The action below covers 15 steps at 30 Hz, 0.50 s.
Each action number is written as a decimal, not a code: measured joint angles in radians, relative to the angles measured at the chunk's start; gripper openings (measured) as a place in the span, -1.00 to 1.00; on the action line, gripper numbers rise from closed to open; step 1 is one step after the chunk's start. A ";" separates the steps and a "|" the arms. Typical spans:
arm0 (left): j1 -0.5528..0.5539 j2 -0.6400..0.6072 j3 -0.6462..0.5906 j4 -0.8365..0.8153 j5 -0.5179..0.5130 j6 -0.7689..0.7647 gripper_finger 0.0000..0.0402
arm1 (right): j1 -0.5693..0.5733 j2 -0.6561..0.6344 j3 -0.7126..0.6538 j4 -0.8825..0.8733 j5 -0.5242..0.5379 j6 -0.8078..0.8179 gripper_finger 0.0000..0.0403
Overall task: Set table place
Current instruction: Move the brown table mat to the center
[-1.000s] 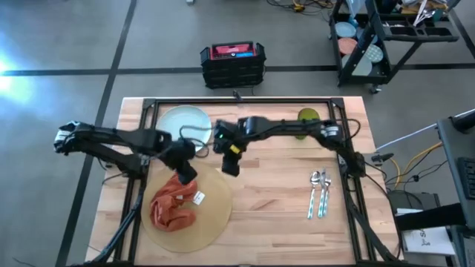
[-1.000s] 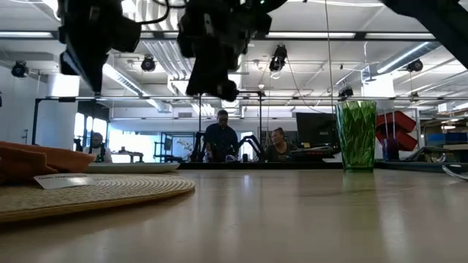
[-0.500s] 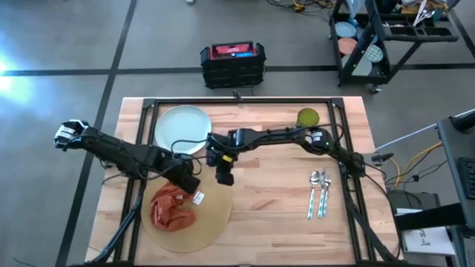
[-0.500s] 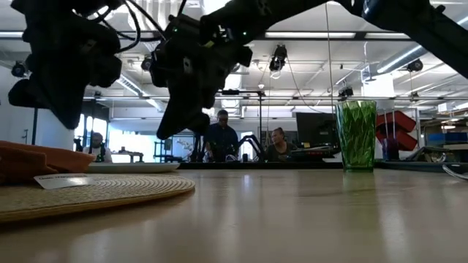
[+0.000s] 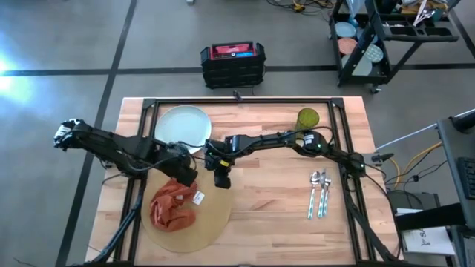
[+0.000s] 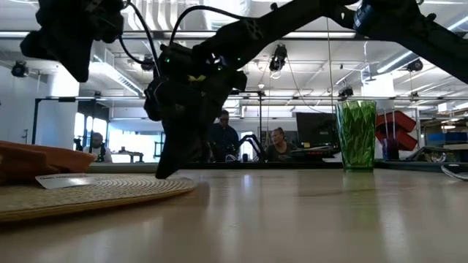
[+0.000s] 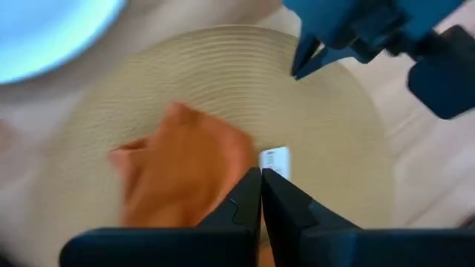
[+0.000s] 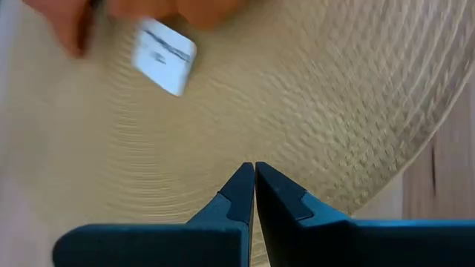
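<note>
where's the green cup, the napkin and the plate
green cup (image 6: 356,135), low view, middle of its ribbed side
orange napkin (image 5: 172,208), high view, centre of the crumpled cloth
plate (image 5: 180,123), high view, bare middle of the plate

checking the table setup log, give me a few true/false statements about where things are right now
1. The orange napkin lies on the round placemat. True.
2. The plate sits on the placemat. False: it rests on the bare table, beyond the placemat's far edge.
3. The green cup stands upright near the table's far edge. True.
4. The cutlery lies inside the plate. False: it lies on the table's right side, well apart from the plate.
5. The right gripper is shut at the placemat's edge. True.
6. The left gripper holds the cup. False: it is shut and empty above the napkin.
</note>
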 joint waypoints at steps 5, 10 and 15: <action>0.000 -0.002 0.059 -0.121 -0.040 0.010 -1.00 | -0.009 0.000 0.004 -0.100 0.096 -0.024 -1.00; 0.000 -0.008 0.066 -0.128 -0.058 0.026 -1.00 | -0.032 -0.024 0.006 -0.364 0.268 -0.089 -1.00; 0.000 -0.008 0.066 -0.128 -0.069 0.029 -1.00 | -0.056 -0.075 -0.032 -0.508 0.389 -0.128 -1.00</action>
